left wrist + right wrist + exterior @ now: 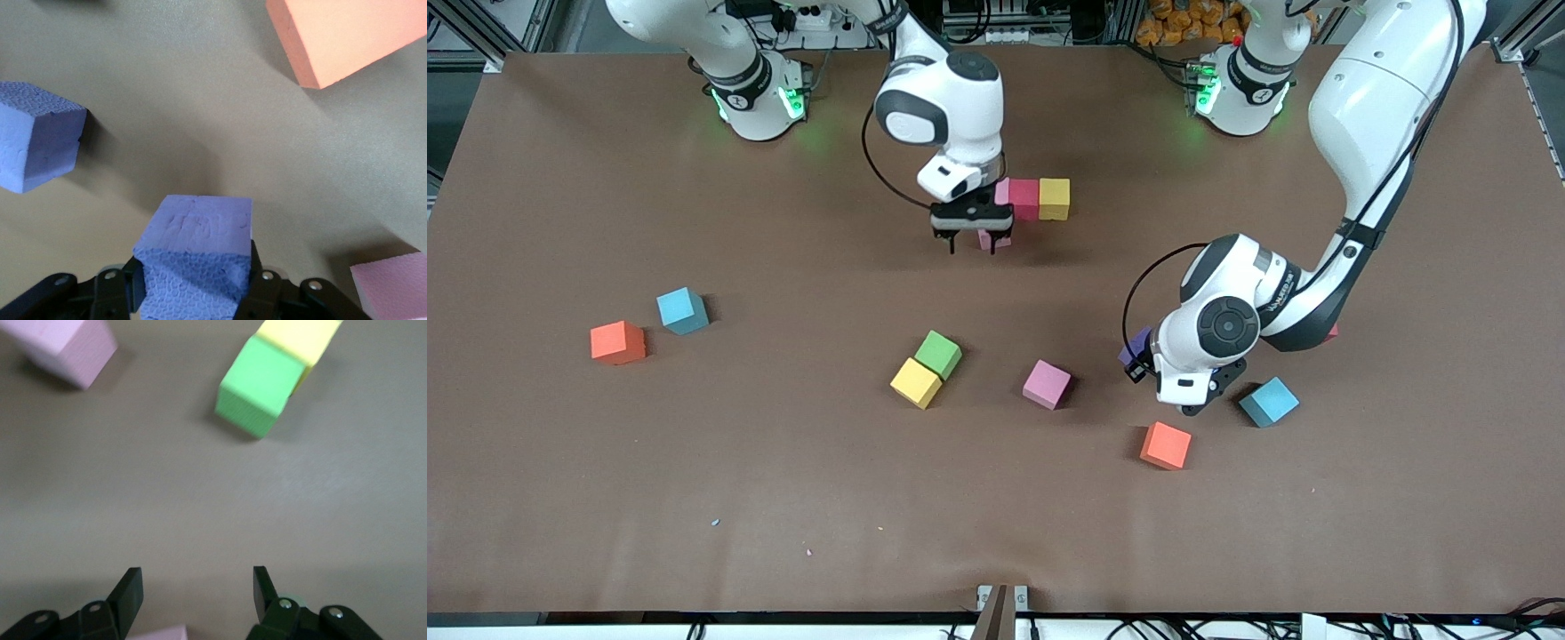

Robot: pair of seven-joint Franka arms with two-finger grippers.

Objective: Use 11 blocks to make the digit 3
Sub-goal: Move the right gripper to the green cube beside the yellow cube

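Note:
A pink point(1003, 189), a red point(1024, 198) and a yellow block point(1054, 198) touch in a row. Another pink block point(996, 238) sits just nearer the camera, under the row's pink end. My right gripper point(971, 244) is open and empty above it; in the right wrist view point(198, 587) only a pink corner point(163, 633) of it shows. My left gripper point(1141, 357) is shut on a purple block point(1136, 346), also seen in the left wrist view point(197, 250), low over the table. The digit 3 figure is not formed.
Loose blocks lie nearer the camera: green point(938, 354) touching yellow point(916, 382), pink point(1047, 384), orange point(1166, 445) and light blue point(1268, 401) by the left gripper. Orange point(617, 342) and light blue point(682, 310) lie toward the right arm's end. A red corner point(1332, 333) shows past the left arm.

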